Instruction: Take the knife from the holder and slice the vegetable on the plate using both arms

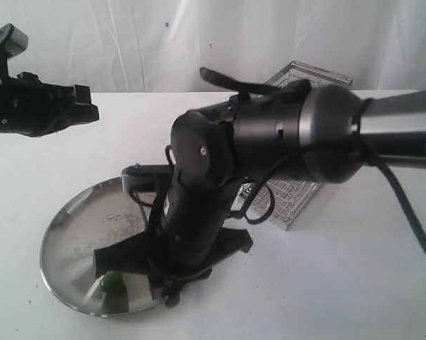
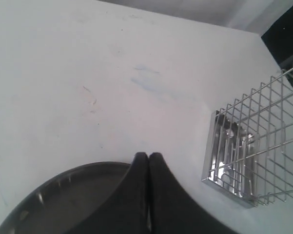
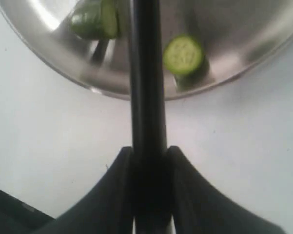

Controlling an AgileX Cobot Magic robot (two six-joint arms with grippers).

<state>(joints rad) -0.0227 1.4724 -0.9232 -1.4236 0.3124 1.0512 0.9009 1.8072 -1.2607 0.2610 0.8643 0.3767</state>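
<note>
My right gripper [image 3: 148,150] is shut on the black knife [image 3: 147,73], which reaches out over the rim of the steel plate [image 3: 112,87]. The vegetable lies on the plate as two green pieces, one [image 3: 95,19] on each side of the knife, the other [image 3: 184,54] showing its pale cut face. In the exterior view one green piece [image 1: 113,283] shows at the plate's [image 1: 71,234] near edge, under the right arm [image 1: 220,163]. My left gripper [image 2: 147,156] is shut and empty, raised at the far left [image 1: 89,112], away from the plate. The wire holder [image 2: 248,156] stands beside the plate.
The right arm hides most of the holder [image 1: 298,195] and part of the plate in the exterior view. White tabletop [image 1: 354,283] surrounds the plate, and a white curtain [image 1: 127,42] hangs behind the table.
</note>
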